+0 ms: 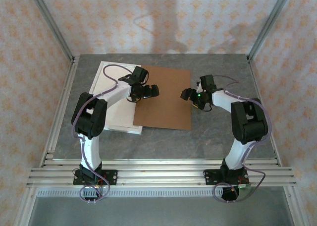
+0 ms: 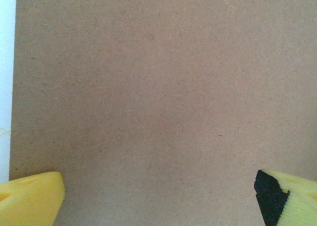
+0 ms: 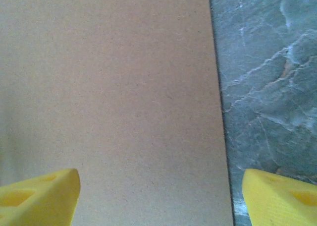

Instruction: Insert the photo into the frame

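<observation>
A plain brown backing board [image 1: 166, 99] lies flat mid-table. Its left side overlaps a white flat rectangle [image 1: 120, 115], which I take to be the frame; a strip of it shows at the left edge of the left wrist view [image 2: 4, 87]. The photo is hidden. My left gripper [image 1: 148, 92] [image 2: 158, 201] hovers open over the board's left part [image 2: 163, 87], with nothing between its fingers. My right gripper [image 1: 190, 94] [image 3: 161, 198] is open and straddles the board's right edge [image 3: 220, 112], one fingertip [image 3: 39, 196] over the board and the other over the table.
The grey marbled table [image 1: 223, 67] [image 3: 267, 87] is bare right of the board. Metal rails [image 1: 158, 174] run along the near edge, and patterned walls with corner posts [image 1: 49, 25] enclose the back and sides.
</observation>
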Controlling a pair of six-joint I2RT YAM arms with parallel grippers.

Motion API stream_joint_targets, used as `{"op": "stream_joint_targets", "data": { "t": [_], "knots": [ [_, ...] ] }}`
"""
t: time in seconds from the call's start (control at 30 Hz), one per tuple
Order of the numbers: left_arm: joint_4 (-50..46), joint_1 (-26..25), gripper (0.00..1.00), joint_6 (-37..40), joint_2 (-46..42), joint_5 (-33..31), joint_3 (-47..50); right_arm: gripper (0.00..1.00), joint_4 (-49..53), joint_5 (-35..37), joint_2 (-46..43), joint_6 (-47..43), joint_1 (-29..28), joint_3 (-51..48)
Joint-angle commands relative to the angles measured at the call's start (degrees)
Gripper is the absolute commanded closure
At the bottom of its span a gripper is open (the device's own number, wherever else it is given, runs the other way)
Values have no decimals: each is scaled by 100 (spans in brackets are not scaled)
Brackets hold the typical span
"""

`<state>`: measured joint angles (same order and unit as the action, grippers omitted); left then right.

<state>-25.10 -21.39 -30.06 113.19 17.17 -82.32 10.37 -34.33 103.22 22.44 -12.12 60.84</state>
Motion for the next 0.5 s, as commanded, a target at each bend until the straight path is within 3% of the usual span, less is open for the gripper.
{"op": "stream_joint_targets", "data": {
  "t": [0.0, 0.47],
  "knots": [
    [40, 74, 0, -21, 249, -108, 128, 16, -345, -341, 176, 30, 111, -115],
    [127, 95, 0, -25, 361, -124, 279, 17, -732, -1179, 525, -23, 184, -107]
  ]
}}
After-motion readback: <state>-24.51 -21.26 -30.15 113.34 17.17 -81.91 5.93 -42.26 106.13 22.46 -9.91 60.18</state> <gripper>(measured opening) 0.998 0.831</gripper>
